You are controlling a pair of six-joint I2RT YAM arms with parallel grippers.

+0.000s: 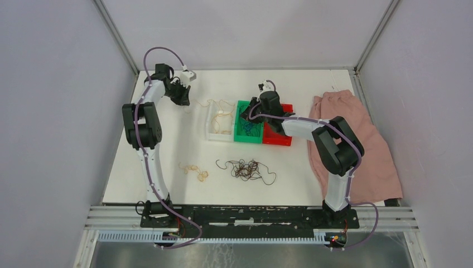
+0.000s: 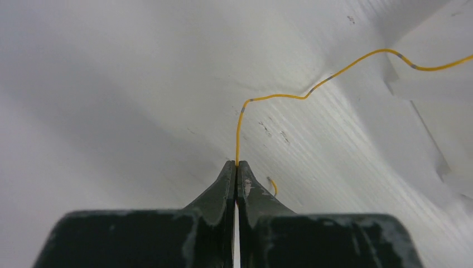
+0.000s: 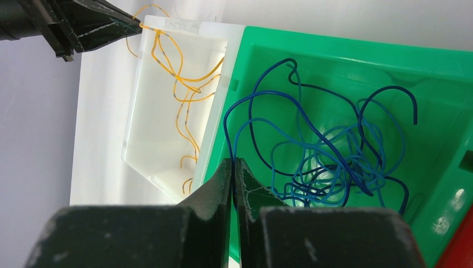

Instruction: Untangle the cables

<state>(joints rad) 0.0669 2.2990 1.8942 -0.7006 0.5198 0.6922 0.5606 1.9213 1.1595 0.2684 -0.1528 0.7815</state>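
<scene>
The green bin [image 1: 241, 137] sits in the far half of the white table [image 1: 167, 151], with a white bin [image 1: 212, 134] touching its left wall and a red bin [image 1: 277, 139] touching its right. Left of the white bin the table is bare out to its left edge; right of the red bin a pink cloth [image 1: 362, 145] covers the table to its right edge. Nearer the arm bases than the green bin lies a loose tangle of dark brown cables [image 1: 245, 169], and to the left of that a small clump of yellow-tan cables [image 1: 195, 170], both well apart from the bins. The green bin holds curled blue cables [image 3: 312, 162]; the white bin holds looped yellow strands [image 3: 178, 72]. What lies in the red bin cannot be made out. The left gripper [image 2: 237, 164] hangs beyond the white bin's far left corner, jaws pinching the end of one yellow cable [image 2: 279, 96] that trails back toward that bin. The right gripper [image 3: 233, 162] hovers over the green bin's left rim, jaws pressed together; a blue strand runs down to its tips, but whether it is caught cannot be told.
</scene>
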